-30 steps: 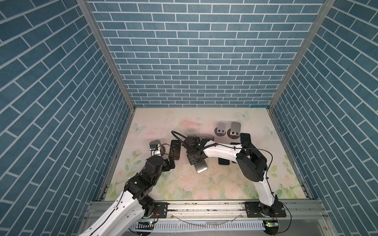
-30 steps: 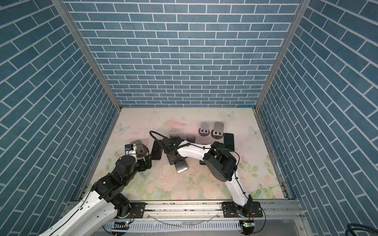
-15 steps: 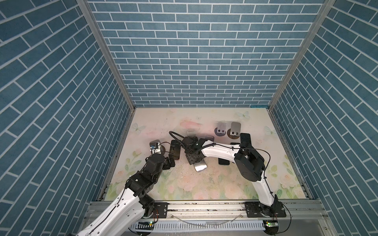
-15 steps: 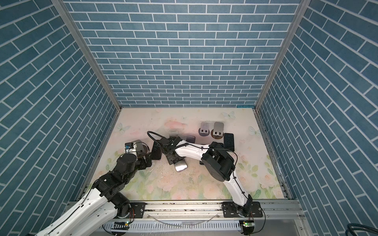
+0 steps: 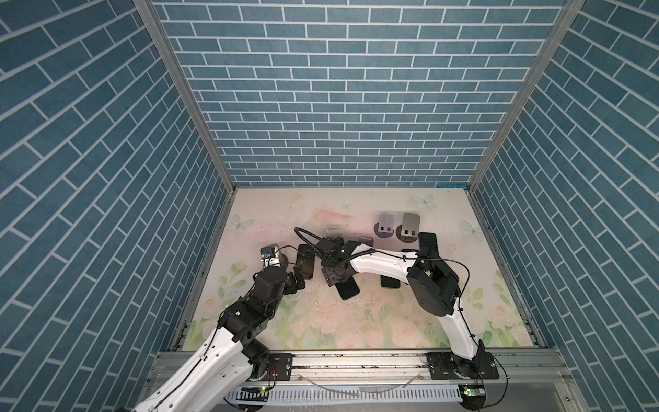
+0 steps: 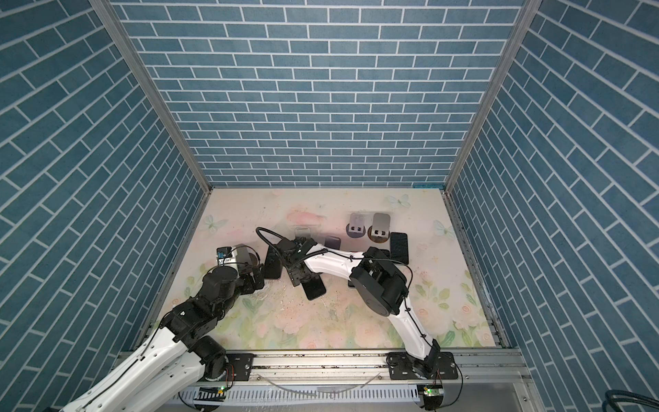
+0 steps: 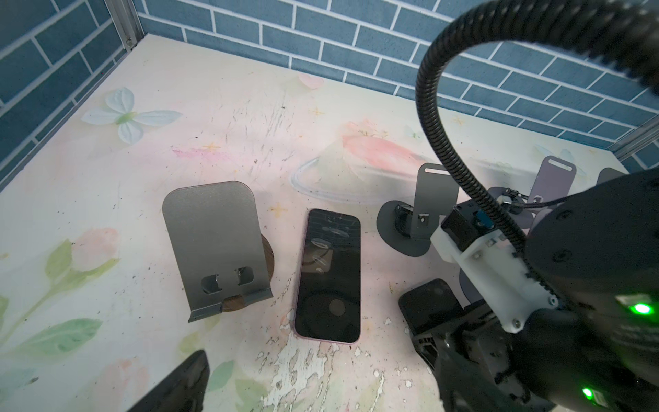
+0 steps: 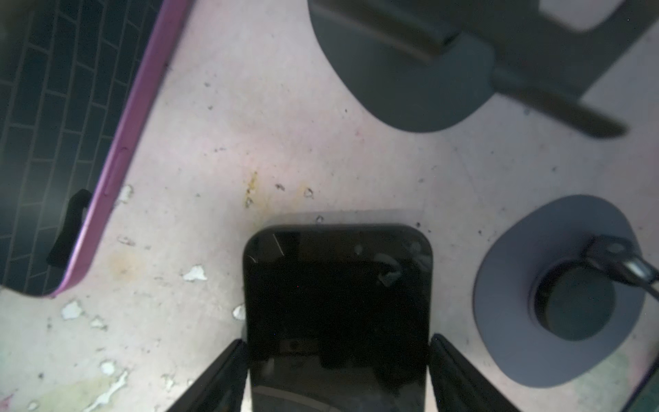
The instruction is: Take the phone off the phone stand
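A black phone (image 8: 337, 303) lies on the table, away from every stand, in both top views (image 5: 348, 289) (image 6: 315, 288). My right gripper (image 8: 337, 378) straddles its far half, open: one finger runs along each long side with a thin strip of table showing between. In the top views this gripper (image 5: 337, 280) (image 6: 302, 279) sits low over the phone. Just behind it stand an empty dark phone stand (image 5: 333, 231) (image 8: 410, 78) and a purple one (image 5: 363, 239) (image 8: 556, 285). My left gripper (image 7: 321, 392) (image 5: 296, 281) hovers open and empty at the left.
A pink-edged phone (image 7: 328, 274) (image 5: 306, 260) lies flat beside an empty grey stand (image 7: 214, 246). Two more grey stands (image 5: 386, 225) (image 5: 410, 224) stand at the back right, with a black phone (image 5: 428, 244) beside them. Another phone (image 5: 390, 281) lies partly under the right arm.
The black phone under my right gripper has shifted slightly left and its face has gone from a bright glare to dark. The left arm has barely moved.
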